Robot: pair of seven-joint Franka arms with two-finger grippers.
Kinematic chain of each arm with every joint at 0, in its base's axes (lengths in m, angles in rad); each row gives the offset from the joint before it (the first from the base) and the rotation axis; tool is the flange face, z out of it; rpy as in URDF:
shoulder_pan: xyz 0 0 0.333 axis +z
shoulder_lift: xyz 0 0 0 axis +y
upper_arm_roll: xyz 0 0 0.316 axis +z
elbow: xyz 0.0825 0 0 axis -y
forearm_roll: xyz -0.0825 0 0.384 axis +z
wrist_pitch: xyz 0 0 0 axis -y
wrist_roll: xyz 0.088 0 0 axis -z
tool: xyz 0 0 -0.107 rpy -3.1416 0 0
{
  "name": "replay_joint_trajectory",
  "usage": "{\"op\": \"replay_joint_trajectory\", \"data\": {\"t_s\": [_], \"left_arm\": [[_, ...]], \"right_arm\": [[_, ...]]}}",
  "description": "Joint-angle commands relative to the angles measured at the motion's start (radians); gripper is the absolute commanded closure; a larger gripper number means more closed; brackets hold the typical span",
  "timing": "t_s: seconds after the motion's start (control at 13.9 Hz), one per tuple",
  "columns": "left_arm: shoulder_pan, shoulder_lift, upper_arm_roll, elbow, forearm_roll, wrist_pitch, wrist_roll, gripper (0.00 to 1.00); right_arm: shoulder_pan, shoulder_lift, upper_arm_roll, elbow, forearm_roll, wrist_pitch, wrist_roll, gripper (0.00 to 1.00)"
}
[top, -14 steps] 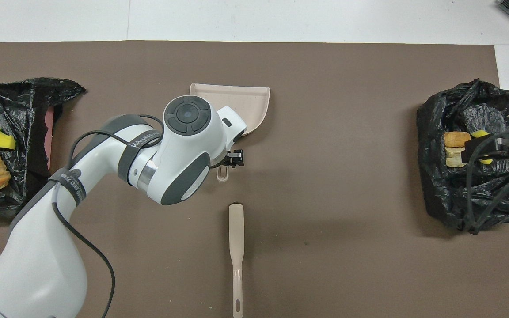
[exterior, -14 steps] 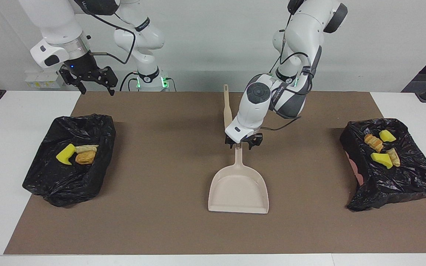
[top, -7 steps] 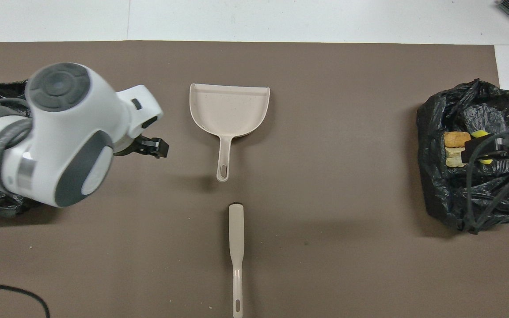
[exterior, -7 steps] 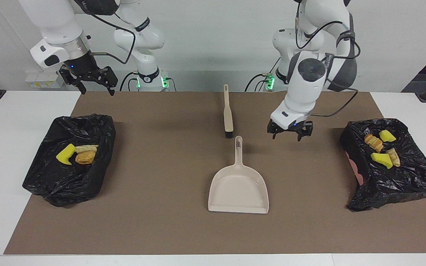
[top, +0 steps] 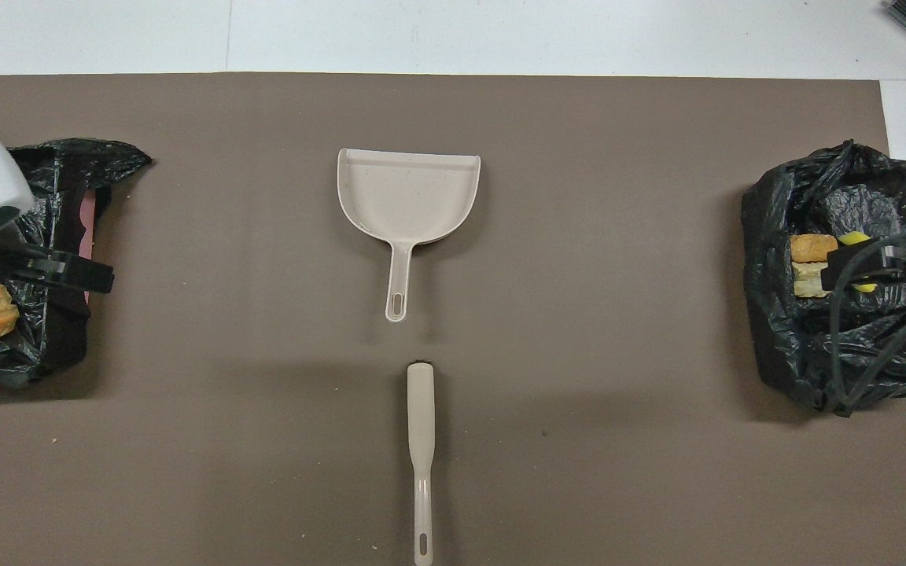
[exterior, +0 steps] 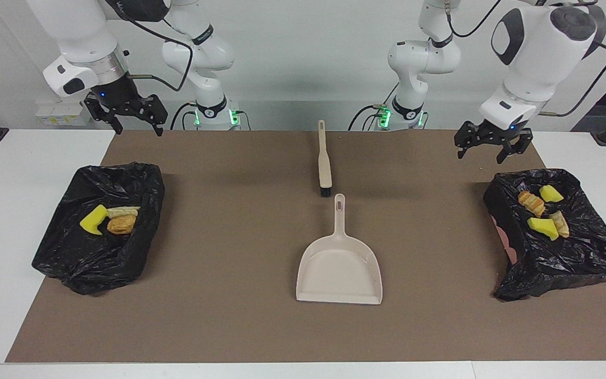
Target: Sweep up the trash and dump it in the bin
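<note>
The trash point(exterior: 108, 220) lies inside the two black-bagged bins point(exterior: 571, 263) at either end of the bench, dustpan point(exterior: 340, 268) and brush point(exterior: 324, 163) set down mid-mat — seemingly finished — left gripper point(exterior: 492, 143) and right gripper point(exterior: 127, 113) raised, wide, empty.

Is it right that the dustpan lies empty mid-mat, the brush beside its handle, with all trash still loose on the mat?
No. The facing view shows the trash inside the two black bags. The empty dustpan and brush lie as described.
</note>
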Motion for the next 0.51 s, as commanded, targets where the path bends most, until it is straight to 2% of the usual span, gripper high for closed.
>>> {"op": "replay_joint_trajectory", "data": {"t_s": [0.0, 0.22, 0.36, 0.43], "left_arm": [[0.004, 0.018, 0.02, 0.118, -0.02, -0.086, 0.011, 0.0], [0.004, 0.046, 0.063, 0.242, -0.049, -0.238, 0.01, 0.0], [0.004, 0.101, 0.072, 0.334, -0.057, -0.295, 0.01, 0.0], [0.004, 0.107, 0.072, 0.348, -0.057, -0.31, 0.01, 0.0]], "right_arm": [[-0.004, -0.009, 0.005, -0.009, 0.003, 0.015, 0.02, 0.0], [-0.004, -0.009, 0.005, -0.009, 0.004, 0.015, 0.02, 0.0], [-0.004, -0.009, 0.005, -0.009, 0.003, 0.015, 0.02, 0.0], [-0.004, -0.009, 0.005, -0.01, 0.003, 0.015, 0.02, 0.0]]}}
